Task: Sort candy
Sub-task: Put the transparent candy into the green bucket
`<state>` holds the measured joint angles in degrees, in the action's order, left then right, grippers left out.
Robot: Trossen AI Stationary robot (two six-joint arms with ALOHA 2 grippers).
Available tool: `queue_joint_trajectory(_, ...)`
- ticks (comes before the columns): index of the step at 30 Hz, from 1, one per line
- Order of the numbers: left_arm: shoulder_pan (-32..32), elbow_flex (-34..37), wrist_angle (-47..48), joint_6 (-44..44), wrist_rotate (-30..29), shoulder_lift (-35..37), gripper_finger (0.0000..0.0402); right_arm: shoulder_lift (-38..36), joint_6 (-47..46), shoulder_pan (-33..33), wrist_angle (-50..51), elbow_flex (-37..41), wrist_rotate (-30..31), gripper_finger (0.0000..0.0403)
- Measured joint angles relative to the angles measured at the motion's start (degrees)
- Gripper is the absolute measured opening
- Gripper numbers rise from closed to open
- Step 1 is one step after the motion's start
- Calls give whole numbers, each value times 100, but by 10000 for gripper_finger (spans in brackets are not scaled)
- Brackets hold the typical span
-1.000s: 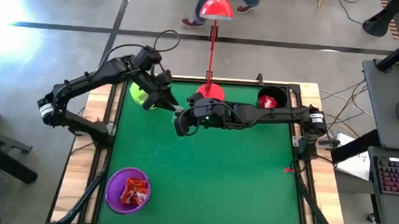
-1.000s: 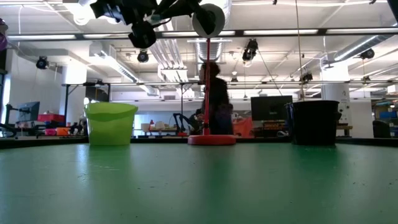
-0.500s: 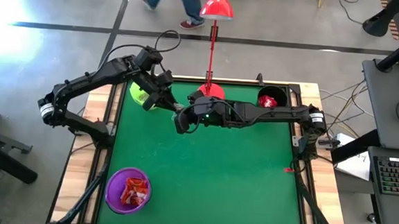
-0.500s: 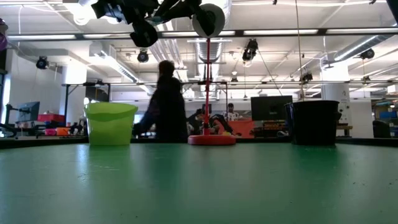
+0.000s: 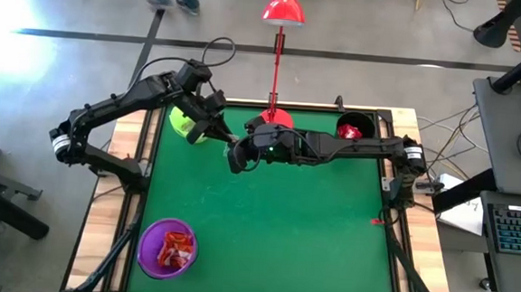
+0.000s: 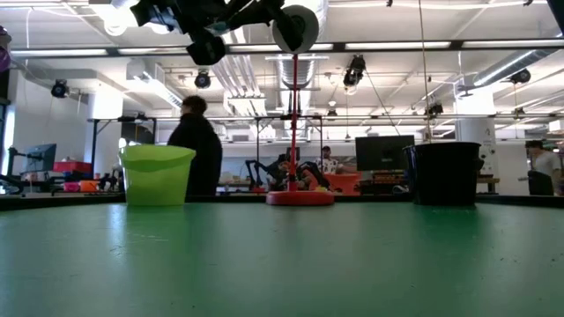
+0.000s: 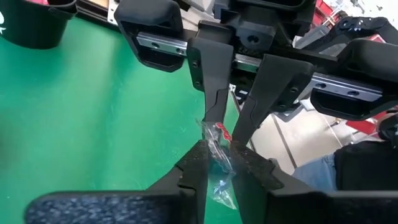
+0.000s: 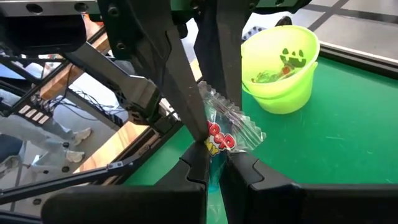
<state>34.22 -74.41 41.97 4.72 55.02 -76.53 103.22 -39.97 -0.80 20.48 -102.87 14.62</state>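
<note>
One candy, in a clear wrapper with red and yellow print, hangs above the far left part of the green table. Both grippers meet on it. My left gripper comes from the far left and is shut on it. My right gripper reaches in from the right and is also shut on it. In the high view they join near the candy's place, left gripper and right gripper. The lime-green cup, holding a few candies, stands just beyond them on the table. My left gripper pinches the candy's clear wrapper end between its two fingers, slanting down from the table's far left. A clear tail sticks back between the fingers. The candy is clear of the table. My right gripper pinches the candy's printed part between its two fingertips, coming from the table's right and slanting slightly down. The rest of the wrapper stands up beyond the fingertips, lifted clear of the table.
A black cup with red candy stands at the far right. A purple cup with red candies stands at the near left. The red lamp's base sits at the far edge. A person walks beyond the table.
Both arms have kept their places with the candy between them. Beyond the table's far edge a person has walked toward the left.
</note>
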Motion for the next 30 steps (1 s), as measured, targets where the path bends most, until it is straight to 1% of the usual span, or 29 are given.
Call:
queue_joint_trajectory(6, -11, 0, -35, 80, 4, 0, 6, 2, 9, 0, 6, 0, 19, 12)
queue_joint_trajectory(15, -32, 4, -41, 80, 129, 0, 1, 2, 163, 2, -3, 0, 19, 16)
queue_joint_trajectory(17, -38, 4, -41, 80, 132, 0, 1, 2, 166, -7, -5, 0, -11, 26)
queue_joint_trajectory(20, -44, 4, -41, 80, 146, 0, 0, 2, 166, -35, -5, 0, -113, 51)
queue_joint_trajectory(26, -46, 4, -45, 78, 160, 0, 0, 2, 162, -37, -7, 0, -110, 107)
queue_joint_trajectory(30, -44, 4, -24, 67, 155, 7, 0, 2, 164, -37, 51, 0, -108, 133)
